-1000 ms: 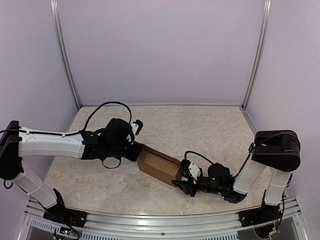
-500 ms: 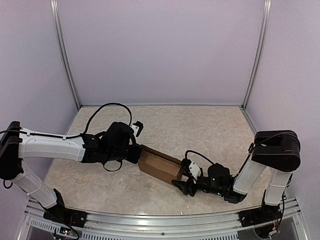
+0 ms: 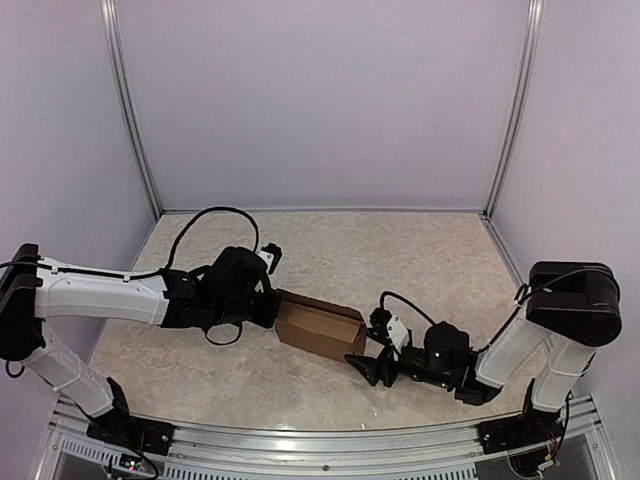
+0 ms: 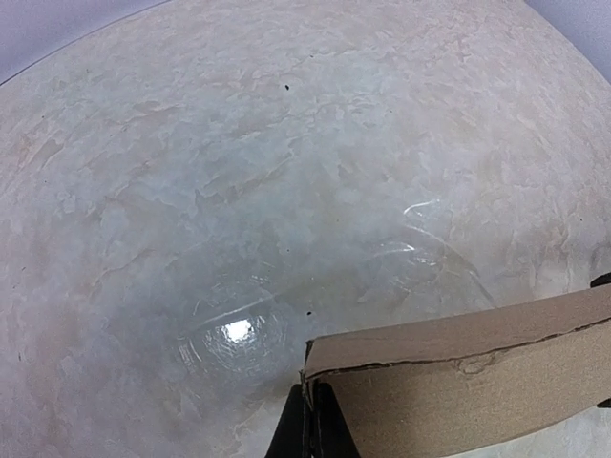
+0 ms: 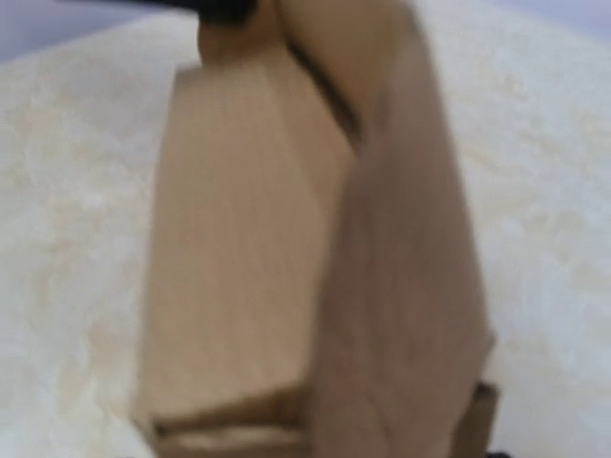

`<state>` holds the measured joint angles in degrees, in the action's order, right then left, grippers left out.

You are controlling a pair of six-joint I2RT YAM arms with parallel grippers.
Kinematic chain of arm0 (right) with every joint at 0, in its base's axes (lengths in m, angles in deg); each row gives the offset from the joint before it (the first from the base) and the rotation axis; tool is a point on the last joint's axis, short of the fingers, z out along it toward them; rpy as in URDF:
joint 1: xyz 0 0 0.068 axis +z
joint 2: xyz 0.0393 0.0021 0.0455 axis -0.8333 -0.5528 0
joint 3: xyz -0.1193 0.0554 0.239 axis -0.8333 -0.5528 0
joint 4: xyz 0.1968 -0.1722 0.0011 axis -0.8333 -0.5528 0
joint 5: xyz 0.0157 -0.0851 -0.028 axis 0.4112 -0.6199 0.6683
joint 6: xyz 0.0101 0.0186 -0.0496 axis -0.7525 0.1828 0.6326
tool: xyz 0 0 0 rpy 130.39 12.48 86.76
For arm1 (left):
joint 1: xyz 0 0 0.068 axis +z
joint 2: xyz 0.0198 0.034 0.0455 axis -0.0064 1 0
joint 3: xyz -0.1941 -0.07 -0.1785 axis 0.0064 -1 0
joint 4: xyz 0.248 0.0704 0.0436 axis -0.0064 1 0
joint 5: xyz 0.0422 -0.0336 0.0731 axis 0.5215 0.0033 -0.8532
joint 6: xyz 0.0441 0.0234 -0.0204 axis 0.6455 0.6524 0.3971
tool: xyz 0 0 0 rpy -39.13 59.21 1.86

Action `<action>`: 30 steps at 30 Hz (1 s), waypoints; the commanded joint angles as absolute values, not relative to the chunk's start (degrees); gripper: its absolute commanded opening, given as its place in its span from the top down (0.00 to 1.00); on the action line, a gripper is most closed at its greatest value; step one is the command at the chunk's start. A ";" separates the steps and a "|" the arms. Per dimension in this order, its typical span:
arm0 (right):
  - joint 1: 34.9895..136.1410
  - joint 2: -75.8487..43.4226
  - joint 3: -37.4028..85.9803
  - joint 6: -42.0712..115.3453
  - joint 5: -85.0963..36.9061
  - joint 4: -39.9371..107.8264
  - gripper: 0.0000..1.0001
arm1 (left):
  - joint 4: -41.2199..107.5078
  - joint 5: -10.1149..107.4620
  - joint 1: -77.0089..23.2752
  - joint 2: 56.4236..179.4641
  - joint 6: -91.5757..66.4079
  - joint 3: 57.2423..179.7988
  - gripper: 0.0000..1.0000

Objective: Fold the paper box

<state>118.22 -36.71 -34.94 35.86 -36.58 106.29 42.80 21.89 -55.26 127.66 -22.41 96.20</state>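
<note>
The paper box (image 3: 320, 327) is a small oblong brown cardboard box held above the table between the arms. My left gripper (image 3: 276, 306) is shut on the box's left end. In the left wrist view its fingers (image 4: 307, 431) pinch a thin cardboard edge at the corner of the box (image 4: 468, 382). My right gripper (image 3: 367, 366) sits low at the box's right near corner, with its fingers spread apart and the box's end between them. The right wrist view is filled by the blurred box (image 5: 315, 248) very close up, and my own fingers do not show there.
The pale marbled table top (image 3: 420, 260) is enclosed by plain walls with metal corner posts (image 3: 133, 130) at the back. A metal rail (image 3: 300, 440) runs along the near edge by the arm bases.
The box has turned a little, lying more level across the view. My right gripper has opened wider and risen a little, still at the box end. My left gripper still holds the left end.
</note>
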 commanded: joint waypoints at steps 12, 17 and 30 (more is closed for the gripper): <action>118.61 -9.73 -34.61 36.23 -36.03 74.71 0.16 | 50.53 22.04 -56.57 126.95 -26.15 98.25 1.00; 116.68 2.95 -31.03 33.81 -36.03 56.38 0.01 | 51.50 21.85 -56.83 127.56 -27.54 99.93 1.00; 115.58 7.44 -24.12 23.67 -40.92 38.89 0.05 | 54.07 19.90 -58.61 130.14 -30.70 102.22 1.00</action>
